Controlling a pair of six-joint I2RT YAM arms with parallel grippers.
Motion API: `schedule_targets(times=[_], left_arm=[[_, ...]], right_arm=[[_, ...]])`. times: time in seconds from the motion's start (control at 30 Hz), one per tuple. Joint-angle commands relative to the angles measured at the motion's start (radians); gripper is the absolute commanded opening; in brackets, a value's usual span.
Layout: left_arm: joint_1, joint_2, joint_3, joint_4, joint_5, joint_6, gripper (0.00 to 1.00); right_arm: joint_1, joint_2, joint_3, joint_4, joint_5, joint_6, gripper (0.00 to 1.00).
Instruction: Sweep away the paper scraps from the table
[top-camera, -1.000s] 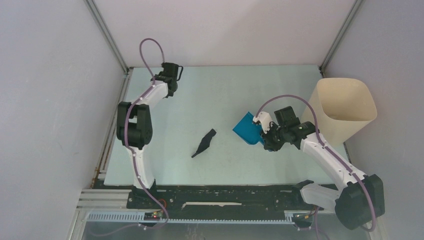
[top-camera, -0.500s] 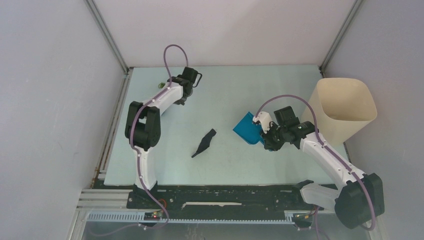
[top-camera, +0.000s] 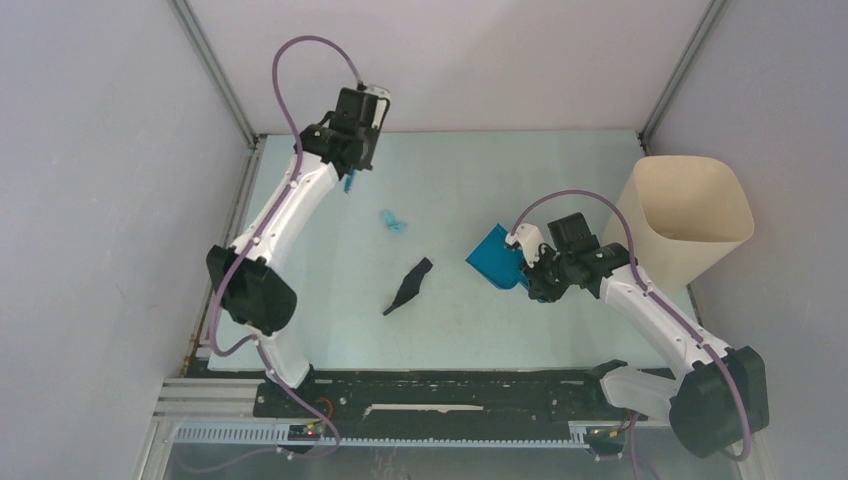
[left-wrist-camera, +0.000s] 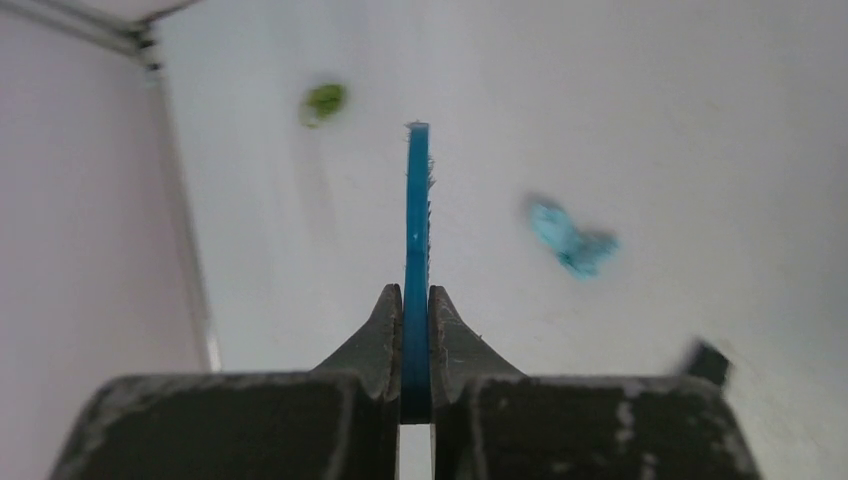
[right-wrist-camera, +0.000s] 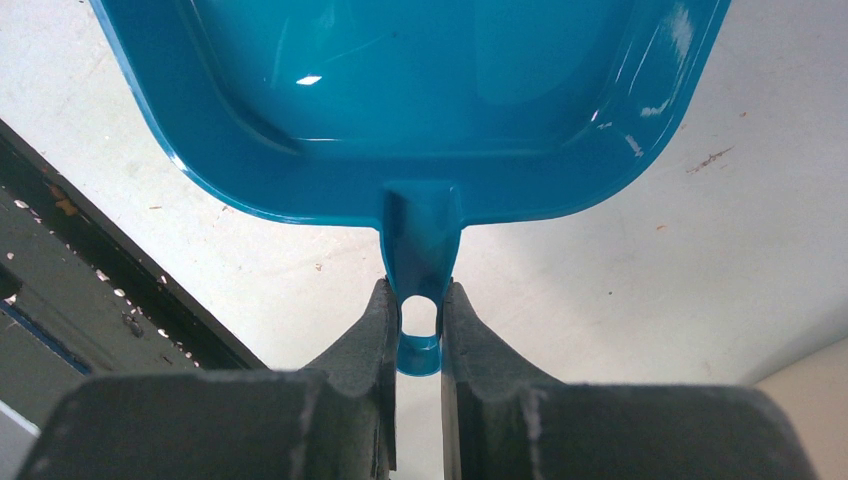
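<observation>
Left gripper (left-wrist-camera: 415, 305) is clenched on a blue brush (left-wrist-camera: 416, 200), seen edge-on, over the far left of the table (top-camera: 450, 170). A cyan scrap (left-wrist-camera: 572, 240) is seen just right of the brush. A green scrap (left-wrist-camera: 323, 101) lies toward the left rail, and a dark scrap (top-camera: 409, 286) near the table's middle. Right gripper (right-wrist-camera: 419, 300) is clamped on the handle of a blue dustpan (right-wrist-camera: 400, 90), held at the right, near a cream bin (top-camera: 690, 215).

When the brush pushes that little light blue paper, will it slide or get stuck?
Probably it skids easily: the cyan paper scrap is a tiny crumpled wad, so likely light. Being lumpy, it may tumble sideways off the blue brush rather than travel straight.
</observation>
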Motion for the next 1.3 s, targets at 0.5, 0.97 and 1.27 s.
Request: schedule_targets(times=[0.5,0.97,1.27], left_arm=[[0.164,0.627,0.441,0.359,-0.472,0.434,0.0],[0.183,0.639,0.385,0.248,-0.159,0.326,0.0],[0.111,0.578,0.3,0.171,-0.034,0.301,0.0]], right_arm=[[0.01,0.032,-0.003,0.028,0.024,-0.017,0.1],[0.012,0.06,-0.003,0.032,0.044,-0.022,0.1],[0.008,0.049,-0.005,0.032,0.033,-0.02,0.1]])
